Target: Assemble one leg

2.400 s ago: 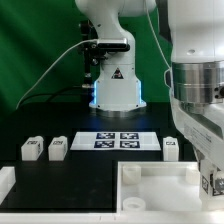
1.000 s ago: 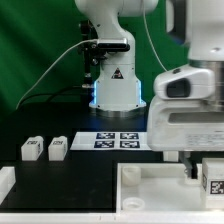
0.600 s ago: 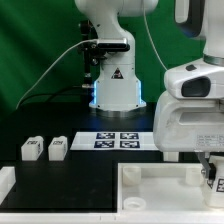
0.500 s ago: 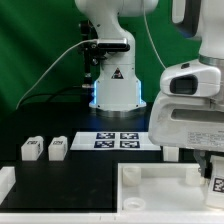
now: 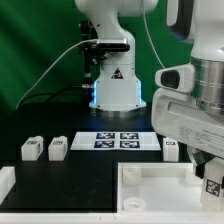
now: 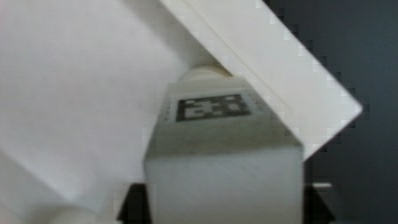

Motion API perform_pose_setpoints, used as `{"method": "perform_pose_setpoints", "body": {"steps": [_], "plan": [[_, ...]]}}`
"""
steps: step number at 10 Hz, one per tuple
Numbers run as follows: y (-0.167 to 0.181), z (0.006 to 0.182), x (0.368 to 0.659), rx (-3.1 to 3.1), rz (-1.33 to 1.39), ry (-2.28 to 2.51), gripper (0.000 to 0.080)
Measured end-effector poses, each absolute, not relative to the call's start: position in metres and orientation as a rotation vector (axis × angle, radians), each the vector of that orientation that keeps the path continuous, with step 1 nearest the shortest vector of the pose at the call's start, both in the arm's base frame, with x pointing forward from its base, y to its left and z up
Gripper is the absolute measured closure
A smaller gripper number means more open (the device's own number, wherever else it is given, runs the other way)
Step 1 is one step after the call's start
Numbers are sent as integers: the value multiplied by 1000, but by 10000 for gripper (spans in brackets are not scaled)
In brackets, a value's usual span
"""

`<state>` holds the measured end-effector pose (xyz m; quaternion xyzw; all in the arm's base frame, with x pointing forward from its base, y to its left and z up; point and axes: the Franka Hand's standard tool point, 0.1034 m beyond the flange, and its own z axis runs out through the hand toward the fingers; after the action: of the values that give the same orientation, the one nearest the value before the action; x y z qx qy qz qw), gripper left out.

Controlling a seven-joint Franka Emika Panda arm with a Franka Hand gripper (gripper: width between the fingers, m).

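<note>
My gripper is at the exterior view's far right, over the right corner of the large white panel. It is shut on a white leg with a black-and-white tag. In the wrist view the leg runs out from between the dark fingers, tag facing the camera, and its tip is at the panel's raised rim. Two more legs lie at the left, and another leg lies right of the marker board.
The marker board lies in the middle in front of the robot base. A white part sits at the front left edge. The tabletop is black, with a green backdrop behind.
The arm's wrist has shifted and turned, uncovering the leg beside the marker board. The held leg has stayed at the same height at the panel's right corner. The other legs have not moved.
</note>
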<state>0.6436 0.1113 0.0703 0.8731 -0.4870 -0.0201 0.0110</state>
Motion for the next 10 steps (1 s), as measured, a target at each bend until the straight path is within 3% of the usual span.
{"method": "perform_pose_setpoints", "body": {"steps": [2,4,7,8,9,10], "plan": [[108,70,640,2378,-133,-2030,502],[106,70,639,2183,-169,-2241,502],[108,69,637,2242,-167,-2182,497],[116,69,640,2409,-74,-2028,261],[123,68,639,2641,8,-1796,174],[118,69,637,2845,58,-1498,174]]}}
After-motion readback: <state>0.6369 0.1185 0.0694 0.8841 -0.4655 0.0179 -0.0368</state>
